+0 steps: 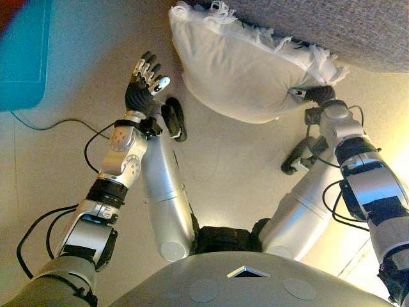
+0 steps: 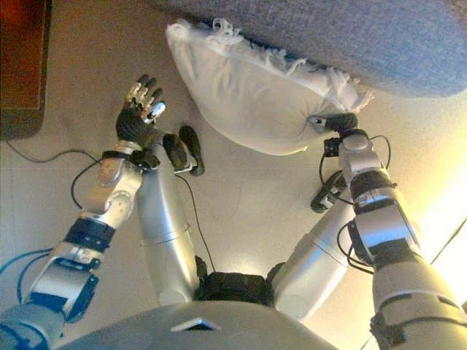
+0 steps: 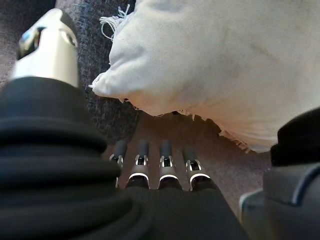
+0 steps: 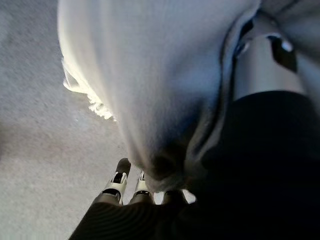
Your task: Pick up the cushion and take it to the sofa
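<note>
A white cushion (image 1: 243, 70) with fringed edges hangs against the front edge of the grey sofa (image 1: 319, 25). My right hand (image 1: 314, 96) grips the cushion's right corner. In the right wrist view the cloth (image 4: 150, 75) is pinched between my thumb (image 4: 265, 65) and fingers (image 4: 117, 182). My left hand (image 1: 144, 80) is open with straight fingers, held up to the left of the cushion and apart from it. The left wrist view shows the cushion (image 3: 225, 65) and the sofa fabric (image 3: 100, 60) past its straight fingers (image 3: 165, 165).
A teal object (image 1: 22, 51) stands on the floor at the far left. Beige floor (image 1: 230, 166) spreads below the cushion and between my arms.
</note>
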`<state>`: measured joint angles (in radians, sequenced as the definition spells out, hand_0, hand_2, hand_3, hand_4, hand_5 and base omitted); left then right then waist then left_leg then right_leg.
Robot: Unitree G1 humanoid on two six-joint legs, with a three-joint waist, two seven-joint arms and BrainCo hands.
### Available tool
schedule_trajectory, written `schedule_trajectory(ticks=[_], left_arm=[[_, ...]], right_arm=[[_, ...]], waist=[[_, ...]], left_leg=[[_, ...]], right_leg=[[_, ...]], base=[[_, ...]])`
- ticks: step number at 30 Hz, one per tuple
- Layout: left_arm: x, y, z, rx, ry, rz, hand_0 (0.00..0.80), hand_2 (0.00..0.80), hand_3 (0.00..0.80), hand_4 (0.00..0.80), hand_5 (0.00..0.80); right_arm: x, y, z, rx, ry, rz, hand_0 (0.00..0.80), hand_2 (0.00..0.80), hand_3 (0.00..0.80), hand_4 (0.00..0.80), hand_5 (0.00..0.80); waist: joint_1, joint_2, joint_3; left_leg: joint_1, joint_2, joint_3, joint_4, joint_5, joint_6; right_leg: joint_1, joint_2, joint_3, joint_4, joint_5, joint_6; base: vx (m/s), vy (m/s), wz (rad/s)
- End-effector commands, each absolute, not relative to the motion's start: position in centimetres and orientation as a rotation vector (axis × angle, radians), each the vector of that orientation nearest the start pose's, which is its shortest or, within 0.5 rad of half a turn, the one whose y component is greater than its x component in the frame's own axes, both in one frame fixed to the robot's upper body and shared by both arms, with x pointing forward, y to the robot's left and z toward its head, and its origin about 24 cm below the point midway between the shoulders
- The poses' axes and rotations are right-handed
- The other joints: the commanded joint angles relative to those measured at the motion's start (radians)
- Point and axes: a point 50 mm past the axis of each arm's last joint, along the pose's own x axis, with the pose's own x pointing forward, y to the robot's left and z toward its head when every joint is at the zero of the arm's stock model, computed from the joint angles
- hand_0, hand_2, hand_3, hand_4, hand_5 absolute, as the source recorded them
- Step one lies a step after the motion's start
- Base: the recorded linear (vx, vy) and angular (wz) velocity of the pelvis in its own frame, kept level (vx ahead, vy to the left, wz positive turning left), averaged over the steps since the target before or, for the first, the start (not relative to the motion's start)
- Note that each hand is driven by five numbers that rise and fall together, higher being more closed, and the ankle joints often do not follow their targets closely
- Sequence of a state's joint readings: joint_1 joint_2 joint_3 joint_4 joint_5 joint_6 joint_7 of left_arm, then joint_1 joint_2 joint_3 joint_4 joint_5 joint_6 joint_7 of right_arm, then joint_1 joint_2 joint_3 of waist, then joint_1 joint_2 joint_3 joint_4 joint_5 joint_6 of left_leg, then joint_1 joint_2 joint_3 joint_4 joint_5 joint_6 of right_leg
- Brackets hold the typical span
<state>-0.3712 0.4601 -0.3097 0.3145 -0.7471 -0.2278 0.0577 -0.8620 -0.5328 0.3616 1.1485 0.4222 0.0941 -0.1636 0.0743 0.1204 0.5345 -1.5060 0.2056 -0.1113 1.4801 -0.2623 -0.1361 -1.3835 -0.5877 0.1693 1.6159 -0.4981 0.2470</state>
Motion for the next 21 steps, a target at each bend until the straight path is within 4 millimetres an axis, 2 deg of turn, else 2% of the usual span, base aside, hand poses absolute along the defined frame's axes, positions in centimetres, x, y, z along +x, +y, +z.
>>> schedule_trajectory(ticks=[1,4,5,6,9,11,17,21], left_arm=[[31.8,15.9,9.8,-0.276,-0.172,-0.227,0.0,0.0,0.0,0.0,0.0],[31.4,15.9,9.9,-0.293,-0.176,-0.244,0.0,0.0,0.0,0.0,0.0],[31.3,16.0,9.9,-0.296,-0.174,-0.245,0.0,0.0,0.0,0.0,0.0],[31.2,16.1,9.8,-0.296,-0.173,-0.248,0.0,0.0,0.0,0.0,0.0],[30.9,16.5,9.6,-0.304,-0.18,-0.251,0.0,0.0,0.0,0.0,0.0],[30.8,16.6,9.5,-0.311,-0.186,-0.249,0.0,0.0,0.0,0.0,0.0],[30.5,17.2,9.2,-0.339,-0.19,-0.237,0.0,0.0,0.0,0.0,0.0],[30.3,17.6,9.0,-0.354,-0.189,-0.225,0.0,0.0,0.0,0.0,0.0]], right_arm=[[38.7,-27.7,11.6,-0.131,0.24,-0.381,0.0,0.0,0.0,0.0,0.0],[39.6,-27.0,13.8,-0.076,0.14,-0.349,0.0,0.0,0.0,0.0,0.0],[39.7,-26.8,14.1,-0.068,0.118,-0.343,0.154,0.154,0.154,0.154,0.154],[39.8,-26.8,14.6,-0.06,0.1,-0.342,0.8,0.8,0.8,0.8,0.8],[39.8,-27.2,15.5,-0.048,0.062,-0.353,0.8,0.8,0.8,0.8,0.8],[39.7,-27.5,15.4,-0.03,0.058,-0.366,0.8,0.8,0.8,0.8,0.8],[39.1,-28.2,14.4,0.046,0.047,-0.377,0.8,0.8,0.8,0.8,0.8],[38.7,-28.1,13.9,0.07,0.008,-0.354,0.8,0.8,0.8,0.8,0.8]], waist=[[0.059,0.067,-0.015],[0.079,0.07,-0.015],[0.083,0.07,-0.015],[0.086,0.069,-0.015],[0.091,0.068,-0.015],[0.093,0.068,-0.014],[0.093,0.06,-0.015],[0.09,0.045,-0.026]], left_leg=[[0.025,0.018,0.052,0.034,-0.142,-0.029],[0.015,-0.008,0.053,0.04,-0.156,-0.021],[0.015,-0.011,0.054,0.041,-0.158,-0.019],[0.015,-0.013,0.054,0.043,-0.16,-0.018],[0.014,-0.009,0.058,0.044,-0.165,-0.013],[0.018,-0.007,0.059,0.042,-0.167,-0.01],[0.06,-0.006,0.057,0.009,-0.163,-0.008],[0.129,0.0,0.06,-0.062,-0.14,-0.009]], right_leg=[[-0.06,0.033,-0.005,-0.089,0.148,-0.081],[-0.048,0.029,-0.016,-0.093,0.135,-0.092],[-0.044,0.028,-0.019,-0.094,0.133,-0.094],[-0.042,0.028,-0.021,-0.091,0.131,-0.098],[-0.032,0.027,-0.028,-0.088,0.12,-0.107],[-0.024,0.026,-0.031,-0.088,0.117,-0.113],[0.021,0.03,-0.046,-0.127,0.123,-0.122],[0.084,0.035,-0.075,-0.208,0.152,-0.122]], base=[[-0.011,-0.048,0.31],[-0.003,-0.053,0.2],[0.003,-0.049,0.14],[0.009,-0.046,0.14],[0.01,-0.013,0.09],[0.011,0.015,0.06],[0.024,0.017,0.05],[0.047,0.038,0.04]])
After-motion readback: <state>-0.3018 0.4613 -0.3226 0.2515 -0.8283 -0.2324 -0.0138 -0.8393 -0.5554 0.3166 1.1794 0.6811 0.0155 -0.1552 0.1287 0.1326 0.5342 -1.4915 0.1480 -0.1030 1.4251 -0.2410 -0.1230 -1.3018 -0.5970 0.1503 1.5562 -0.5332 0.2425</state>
